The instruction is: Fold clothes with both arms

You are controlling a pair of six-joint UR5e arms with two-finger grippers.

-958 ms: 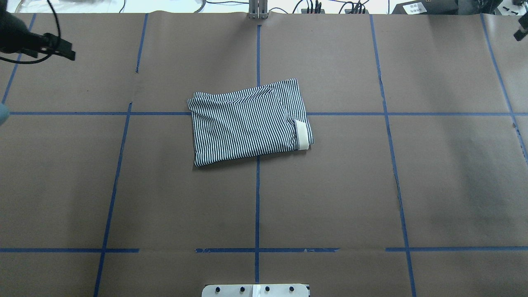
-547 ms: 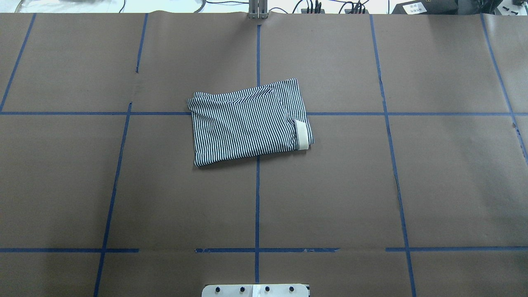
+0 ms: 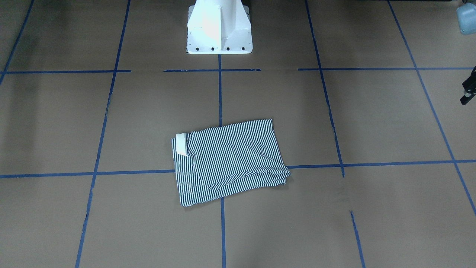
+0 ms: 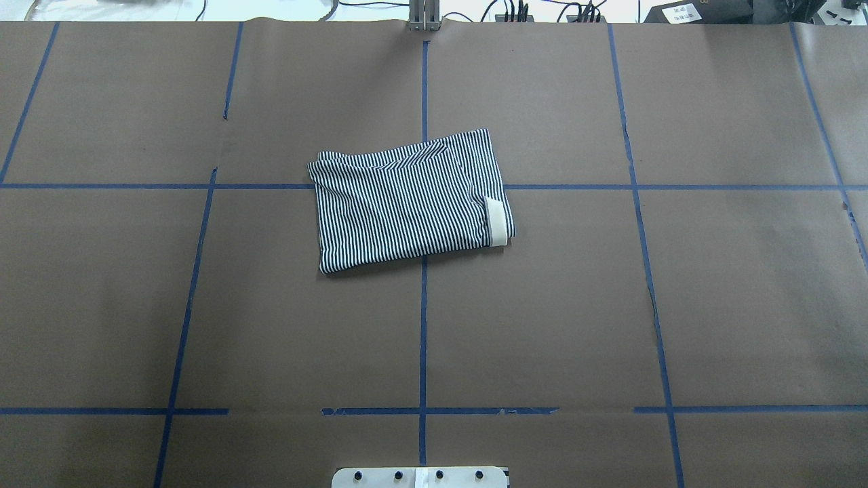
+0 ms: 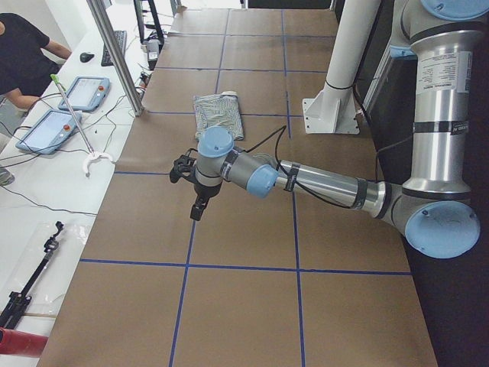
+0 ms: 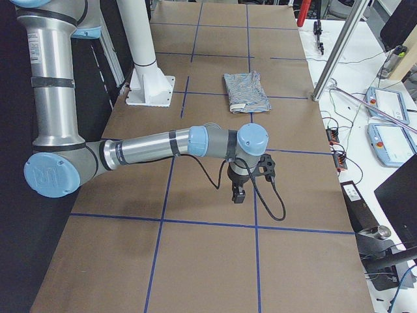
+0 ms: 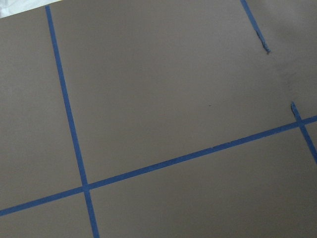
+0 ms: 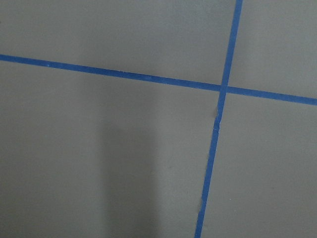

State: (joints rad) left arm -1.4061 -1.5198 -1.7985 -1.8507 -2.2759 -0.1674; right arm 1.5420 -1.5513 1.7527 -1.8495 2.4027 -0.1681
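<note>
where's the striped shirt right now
In the overhead view the folded striped shirt lies near the centre, over the crossing of two blue tape lines, its cream collar on the right.

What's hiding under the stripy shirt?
The folded shirt lies flat on the brown table. Two blue tape lines run underneath it and come out the other side. Anything else under the cloth is covered, so it cannot be seen.

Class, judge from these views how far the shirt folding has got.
Done: the striped polo shirt lies as a compact folded rectangle, cream collar showing at one edge. In hand: nothing; the left pincer and right pincer hang over bare table, well apart from it. Left: apparently nothing, perhaps squaring its skewed edges.
</note>
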